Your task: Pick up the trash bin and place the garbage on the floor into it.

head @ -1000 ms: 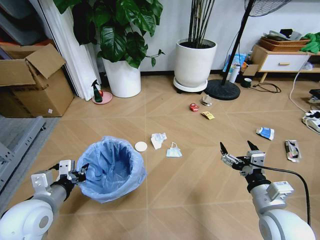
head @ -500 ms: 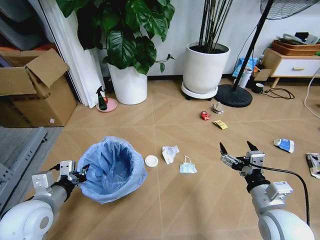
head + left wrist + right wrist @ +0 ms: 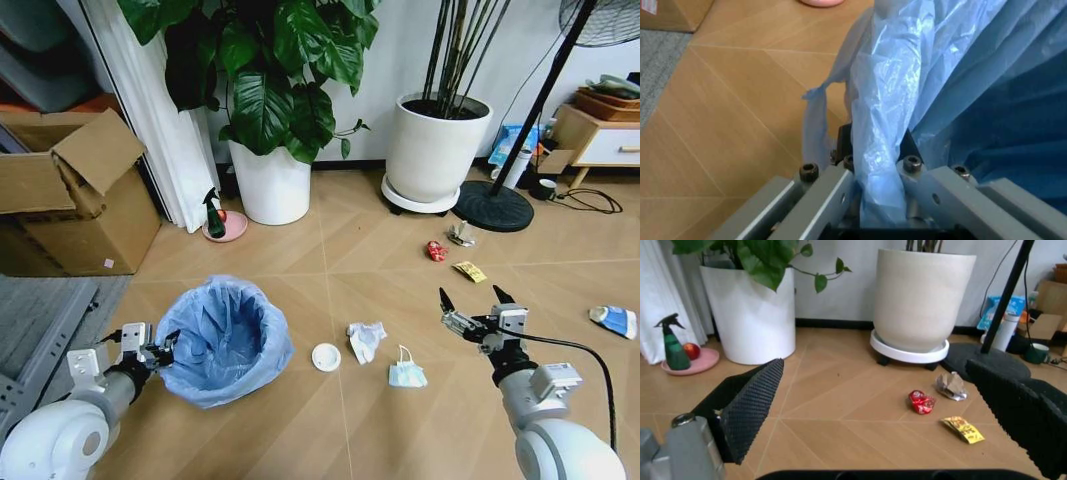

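Here our left gripper (image 3: 160,350) is clenched on the rim of the small round dark trash bin lined with crinkled light-blue plastic (image 3: 225,340), which hangs upright above the wooden floor (image 3: 300,440) with its mouth facing up. We judge the carry goes best if we keep that axis vertical and the pinch deep on rim and liner. Our right gripper (image 3: 470,300) hangs with fingers spread wide, holding nothing. The nearest litter, a white disc (image 3: 326,357), crumpled white tissue (image 3: 366,339) and pale face mask (image 3: 406,374), lies between the grippers.
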